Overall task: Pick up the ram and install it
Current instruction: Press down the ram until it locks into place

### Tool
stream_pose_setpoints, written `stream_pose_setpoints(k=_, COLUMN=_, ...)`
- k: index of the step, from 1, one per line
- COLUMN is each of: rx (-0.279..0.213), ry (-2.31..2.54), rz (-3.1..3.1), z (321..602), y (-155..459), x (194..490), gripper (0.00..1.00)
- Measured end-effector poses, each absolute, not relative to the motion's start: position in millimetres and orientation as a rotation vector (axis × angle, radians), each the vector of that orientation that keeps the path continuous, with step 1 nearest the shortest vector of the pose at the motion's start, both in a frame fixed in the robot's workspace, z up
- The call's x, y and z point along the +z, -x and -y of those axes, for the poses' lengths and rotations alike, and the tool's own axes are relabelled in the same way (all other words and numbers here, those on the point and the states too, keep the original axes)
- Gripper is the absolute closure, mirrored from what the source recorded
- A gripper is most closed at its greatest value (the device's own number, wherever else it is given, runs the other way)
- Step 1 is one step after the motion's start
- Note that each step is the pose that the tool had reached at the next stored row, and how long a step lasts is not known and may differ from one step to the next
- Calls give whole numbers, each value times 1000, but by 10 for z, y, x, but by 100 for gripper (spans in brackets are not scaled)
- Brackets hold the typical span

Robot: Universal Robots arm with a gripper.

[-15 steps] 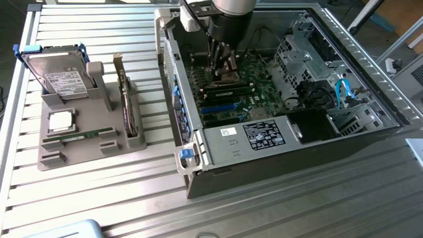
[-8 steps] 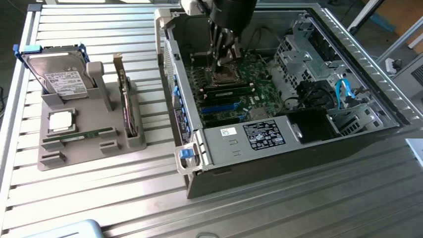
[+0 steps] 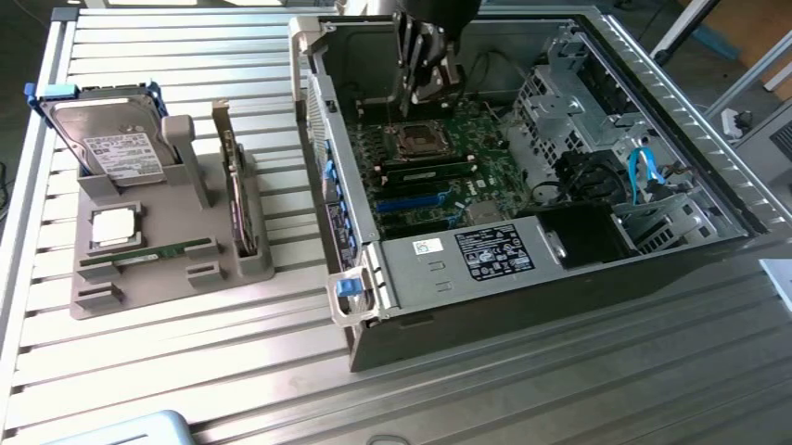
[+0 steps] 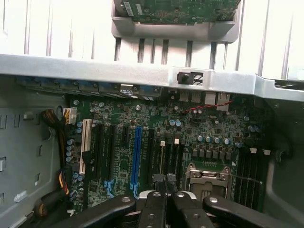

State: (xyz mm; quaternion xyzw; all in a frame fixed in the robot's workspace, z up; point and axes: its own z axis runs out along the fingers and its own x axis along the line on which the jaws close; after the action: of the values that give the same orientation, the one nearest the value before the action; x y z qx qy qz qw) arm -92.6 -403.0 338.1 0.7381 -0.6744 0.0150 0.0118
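While gripper closed, ram thin, green, flat.

Open computer case on slatted table, motherboard exposed inside. Grey holder beside it carries hard drive, processor chip, upright expansion card.

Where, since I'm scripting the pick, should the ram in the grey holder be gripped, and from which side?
Grip the ram across its two flat faces, around mid-length of its upper edge, coming straight down from above. It seems to stand on edge in a slot of the grey holder, so probably only that long top edge is free.
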Motion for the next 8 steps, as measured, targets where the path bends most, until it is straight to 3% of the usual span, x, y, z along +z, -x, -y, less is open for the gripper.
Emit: stream_pose_setpoints(k=8, rx=46, ry=-2301, rz=2102, z=4030, y=697, x=3382, gripper=89)
